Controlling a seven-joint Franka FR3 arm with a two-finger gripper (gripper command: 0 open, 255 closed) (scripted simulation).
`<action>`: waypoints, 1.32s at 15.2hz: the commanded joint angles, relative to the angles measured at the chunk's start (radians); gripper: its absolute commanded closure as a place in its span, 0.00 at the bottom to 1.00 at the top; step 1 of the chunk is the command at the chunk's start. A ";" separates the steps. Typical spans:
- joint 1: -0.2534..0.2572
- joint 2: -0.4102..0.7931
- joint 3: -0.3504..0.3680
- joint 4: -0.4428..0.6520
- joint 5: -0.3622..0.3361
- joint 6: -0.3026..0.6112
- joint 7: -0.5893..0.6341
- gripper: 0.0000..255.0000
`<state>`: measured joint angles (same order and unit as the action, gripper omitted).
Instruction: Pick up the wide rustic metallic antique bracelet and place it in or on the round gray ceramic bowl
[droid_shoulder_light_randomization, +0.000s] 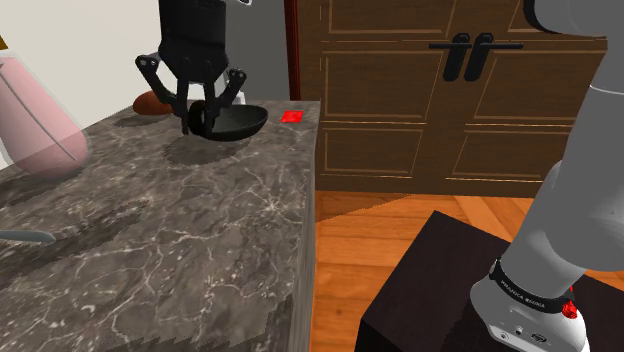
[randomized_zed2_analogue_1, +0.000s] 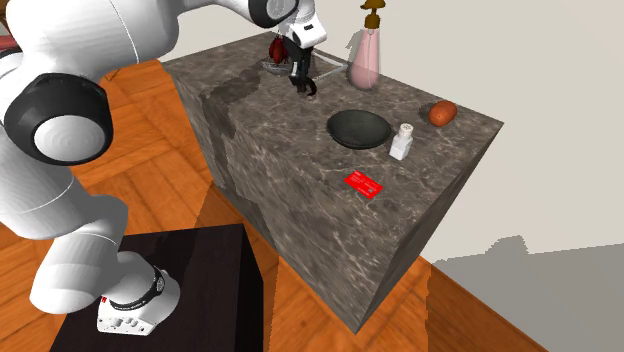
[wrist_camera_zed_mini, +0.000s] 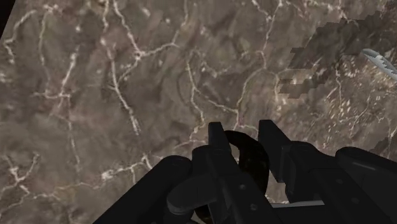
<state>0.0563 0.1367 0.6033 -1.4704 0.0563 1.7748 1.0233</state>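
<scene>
My black gripper (droid_shoulder_light_randomization: 200, 108) hangs above the marbled stone counter (droid_shoulder_light_randomization: 200, 230), shut on a dark ring, the bracelet (droid_shoulder_light_randomization: 204, 116). In the wrist view the bracelet (wrist_camera_zed_mini: 249, 156) is clasped between the two fingers of the gripper (wrist_camera_zed_mini: 242, 128), with bare counter below. The round dark grey bowl (droid_shoulder_light_randomization: 242, 122) stands on the counter just past the gripper toward the shoulder view's right. In the second exterior view the gripper (randomized_zed2_analogue_1: 303, 84) hovers to the left of the bowl (randomized_zed2_analogue_1: 360, 128), apart from it.
A pink soap bottle (randomized_zed2_analogue_1: 365, 55), a small white shaker (randomized_zed2_analogue_1: 402, 142) and a brown lump (randomized_zed2_analogue_1: 443, 112) stand beyond the bowl. A red card (randomized_zed2_analogue_1: 364, 184) lies near the counter edge. Wooden cabinet doors (droid_shoulder_light_randomization: 450, 90) rise behind.
</scene>
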 joint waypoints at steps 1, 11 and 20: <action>0.005 0.010 0.002 0.037 -0.007 -0.029 0.007 1.00; -0.026 0.140 -0.036 0.254 -0.056 -0.143 -0.075 1.00; -0.023 0.387 -0.090 0.614 -0.140 -0.285 -0.189 1.00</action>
<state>0.0425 0.5190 0.5160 -0.8508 -0.0850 1.4816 0.8467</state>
